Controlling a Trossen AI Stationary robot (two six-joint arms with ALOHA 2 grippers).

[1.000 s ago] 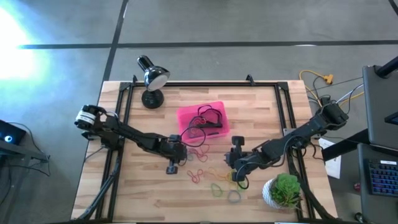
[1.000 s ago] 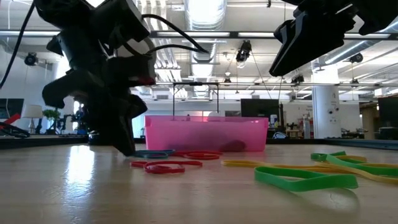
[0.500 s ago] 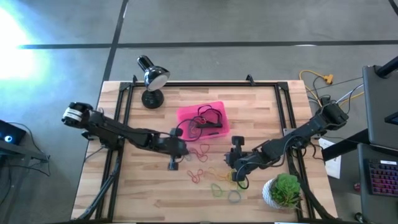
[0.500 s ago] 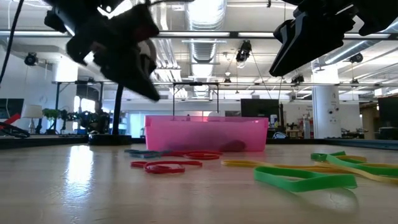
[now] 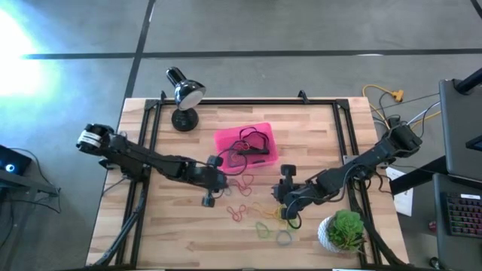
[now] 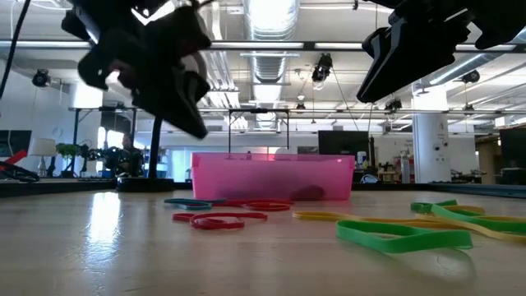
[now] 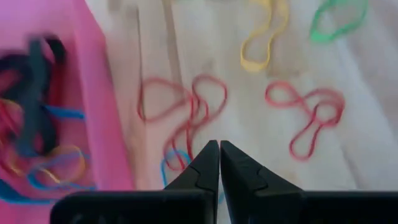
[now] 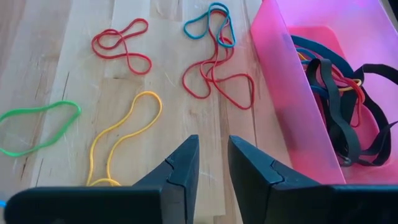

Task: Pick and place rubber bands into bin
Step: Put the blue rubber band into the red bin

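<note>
The left pincer (image 5: 208, 197) hangs above the table (image 5: 188, 233) with its two dark fingers (image 7: 208, 163) pressed flat together and nothing between them. Just beyond its tip, loose on the wood, lies a tangle of red rubber bands (image 7: 180, 109) with a small blue loop (image 7: 171, 165) closest to the fingertips. Off to one side of that pincer sits the bin (image 5: 245, 145), a bright pink tray, its near wall (image 7: 102, 106) right beside the red tangle. Inside it are bands already gathered: black, blue, red and yellowish ones (image 7: 37, 137) heaped together.

The right pincer (image 5: 285, 197) is over the table on the far side of the loose bands from the left one, raised off the wood. Its fingers (image 8: 180, 165) stand a little apart, with nothing held in the gap. Ahead of it lie a yellow band (image 8: 124, 140), a green band (image 8: 37, 127), a red figure-eight loop (image 8: 121, 43), and a larger red tangle (image 8: 217, 78) with a blue loop (image 8: 208, 22) at its end, this last lot just beside the bin's wall (image 8: 283, 93). Black bands (image 8: 342, 93) show inside the tray from this side.

From table height, red (image 6: 220, 219), yellow (image 6: 362, 219) and green bands (image 6: 403, 237) lie flat in front of the pink bin (image 6: 273, 177), with both arms dark overhead. A black desk lamp (image 5: 183, 94) stands beyond the bin, and a potted plant (image 5: 343, 229) sits near the right pincer.
</note>
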